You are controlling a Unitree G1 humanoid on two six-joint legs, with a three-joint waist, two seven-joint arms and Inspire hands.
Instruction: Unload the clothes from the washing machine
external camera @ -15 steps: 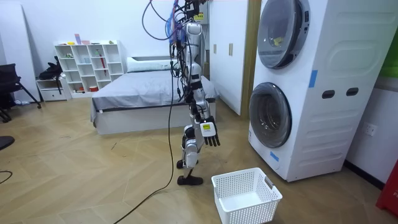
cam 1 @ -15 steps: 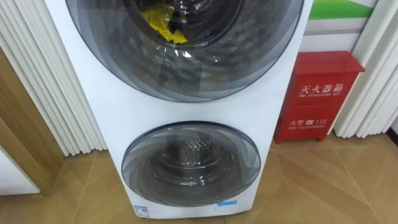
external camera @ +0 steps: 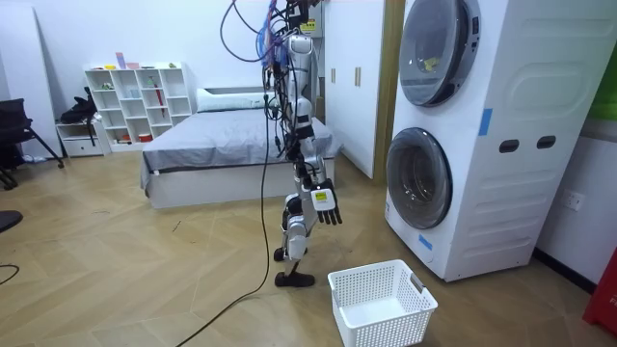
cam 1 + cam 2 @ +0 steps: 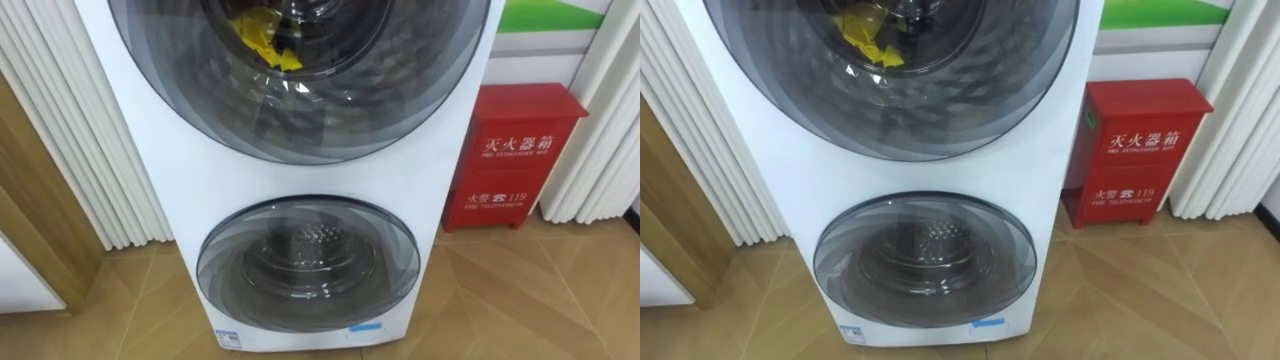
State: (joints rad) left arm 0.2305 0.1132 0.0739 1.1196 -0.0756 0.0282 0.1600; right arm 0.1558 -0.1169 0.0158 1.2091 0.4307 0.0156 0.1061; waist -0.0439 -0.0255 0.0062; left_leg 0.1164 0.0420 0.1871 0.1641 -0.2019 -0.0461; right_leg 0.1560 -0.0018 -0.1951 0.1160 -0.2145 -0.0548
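While the robot stands upright on the pale wooden plank floor (image 3: 116, 270), the tall white stacked washing machine (image 3: 511, 164) rises at 3 o'clock from it in the room view, with one drum above the other. Its large round tinted upper door (image 4: 300, 110) and smaller round tinted lower door (image 4: 308, 262) both sit closed against the white front. Behind the robot, toward 10 o'clock, lies a low grey-covered bed (image 3: 222, 145), with a white cube shelf (image 3: 135, 96) against the wall beyond it. In the eye views, white ribbed panels (image 4: 70, 140) flank the machine at 9 o'clock, and a red metal box cabinet (image 4: 510, 150) stands against the wall at 3 o'clock from the lower door. On the floor at 5 o'clock from the robot's feet, between it and the machine, rests a white perforated plastic laundry basket (image 3: 386, 326). The right robot hand (image 3: 326, 206) hangs low in front of the thighs, fingers straight and slack, pointing down and holding nothing. The task's thing, a crumpled yellow cloth (image 4: 262, 40), lies inside the upper drum behind the closed glass, at 12 o'clock of the eye views.
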